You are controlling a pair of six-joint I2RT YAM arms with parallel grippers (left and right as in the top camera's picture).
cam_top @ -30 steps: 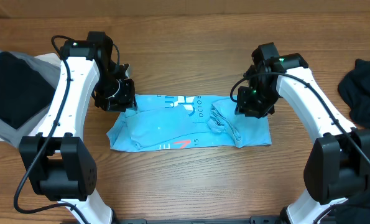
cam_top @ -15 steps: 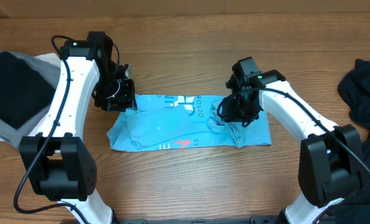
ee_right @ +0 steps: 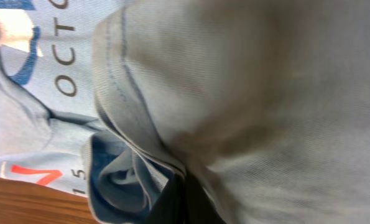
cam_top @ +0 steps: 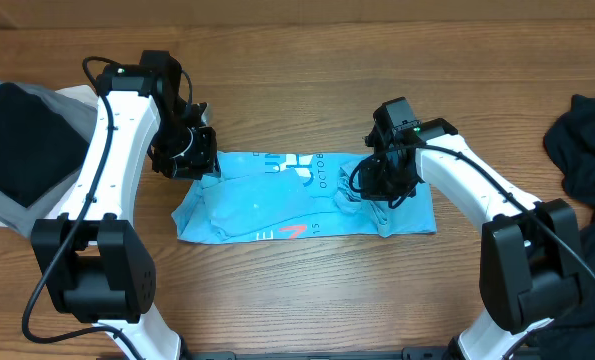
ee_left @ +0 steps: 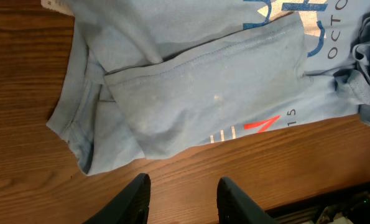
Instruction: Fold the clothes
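The right pincer (ee_right: 185,198) is clamping a bunched fold of the sky-blue T-shirt (cam_top: 277,205) lying on the counter (cam_top: 297,290); the left pincer (ee_left: 183,190) is hovering apart, empty. If it is catching only one layer, pulling risks skewing the fold

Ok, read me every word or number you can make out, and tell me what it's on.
"OCTOB": dark-blue print on the sky-blue fabric T-shirt; any further letters are hidden.
"15": same shirt, beside a red stroke.
Unreadable: the large dark-blue letters above, cut off.
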